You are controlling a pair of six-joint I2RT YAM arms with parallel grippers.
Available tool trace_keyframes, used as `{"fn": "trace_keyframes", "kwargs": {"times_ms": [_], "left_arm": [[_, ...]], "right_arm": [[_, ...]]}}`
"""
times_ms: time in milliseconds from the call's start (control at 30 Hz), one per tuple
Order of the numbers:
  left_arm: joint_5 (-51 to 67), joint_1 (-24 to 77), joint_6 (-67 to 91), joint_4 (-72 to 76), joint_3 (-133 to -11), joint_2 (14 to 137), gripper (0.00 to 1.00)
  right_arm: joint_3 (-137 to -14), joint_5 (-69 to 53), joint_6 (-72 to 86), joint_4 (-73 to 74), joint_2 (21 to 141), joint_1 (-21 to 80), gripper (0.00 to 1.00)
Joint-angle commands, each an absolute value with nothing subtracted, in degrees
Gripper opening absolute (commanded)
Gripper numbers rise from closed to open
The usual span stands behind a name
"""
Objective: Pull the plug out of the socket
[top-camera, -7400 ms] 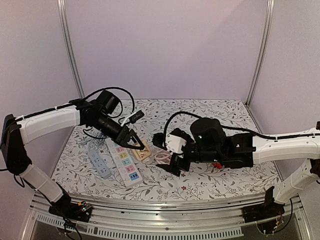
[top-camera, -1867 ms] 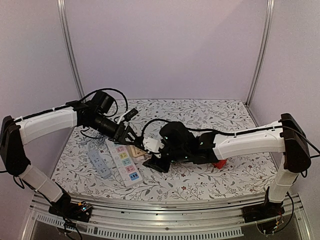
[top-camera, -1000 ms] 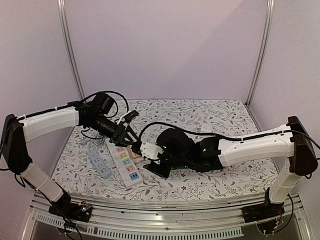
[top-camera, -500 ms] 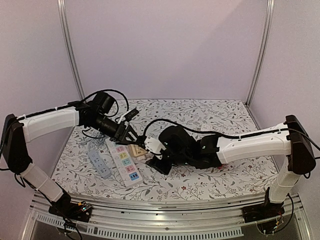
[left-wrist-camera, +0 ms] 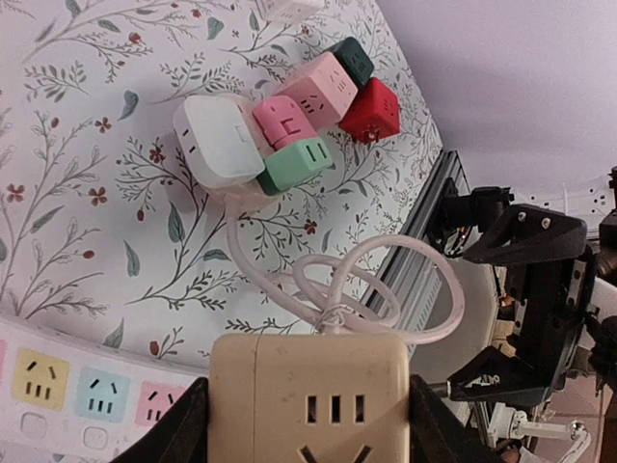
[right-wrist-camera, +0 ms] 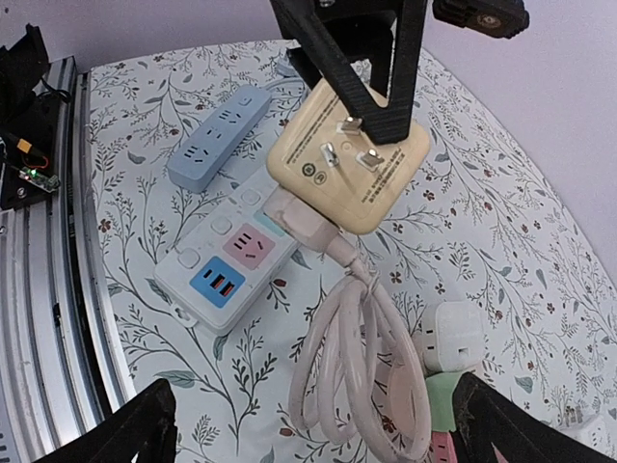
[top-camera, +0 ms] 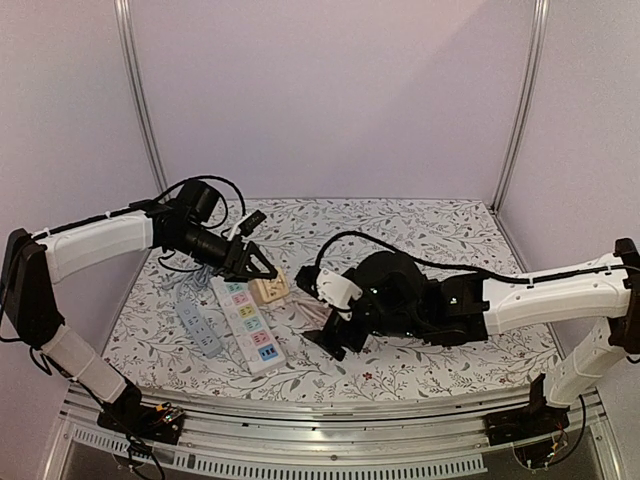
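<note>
My left pincer (left-wrist-camera: pixel 308 420) is clamped about half-open on the beige socket cube (right-wrist-camera: pixel 347 169), one black finger on each of two opposite sides. It holds the cube tilted, so the cube's pronged back faces my right wrist camera. The plug (right-wrist-camera: pixel 294 220) is a pale stub seated in the cube's lower edge, and as far as I can judge it has not yet come out. Its long axis runs straight out of that edge, away from the cube and toward my right side. From the plug the cord (right-wrist-camera: pixel 357 367) hangs down in a bundled loop that ends just in front of my right pincer (right-wrist-camera: pixel 313 434). That pincer is spread wide and holds nothing. It stands a little way off from the cube, facing it, with the cord between the two. The right pincer is therefore the free one, and the plug points roughly at it, so the pull should run along that axis while the left one braces the cube. My left arm reaches in from beyond the cube, forearm sloping down to it over the far end of the white power strip (right-wrist-camera: pixel 227 265). My right arm lies low and stretched across the table (top-camera: pixel 450 230), wrist aimed at the cube.
</note>
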State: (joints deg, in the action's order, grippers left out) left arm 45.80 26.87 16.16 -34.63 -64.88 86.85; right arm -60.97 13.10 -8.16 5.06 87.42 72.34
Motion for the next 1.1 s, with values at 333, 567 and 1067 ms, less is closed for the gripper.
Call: {"fn": "trace_keyframes", "kwargs": {"times_ms": [333,567,1067], "left_arm": [[49.6,27.1,16.6,-32.4,-65.4,85.6,0.14],[51.0,27.3,16.1,-33.0,-65.7,85.5,0.14],[47.5,27.2,15.5,-34.2,-66.1,85.4,0.12]], "right_arm": [[-72.2,27.1,-19.8,5.3,104.0,72.8,0.97],[-72.6,24.0,-25.4,5.4,106.3,69.9,0.60],[-71.7,17.5,-26.9,4.8,103.9,70.3,0.00]]}}
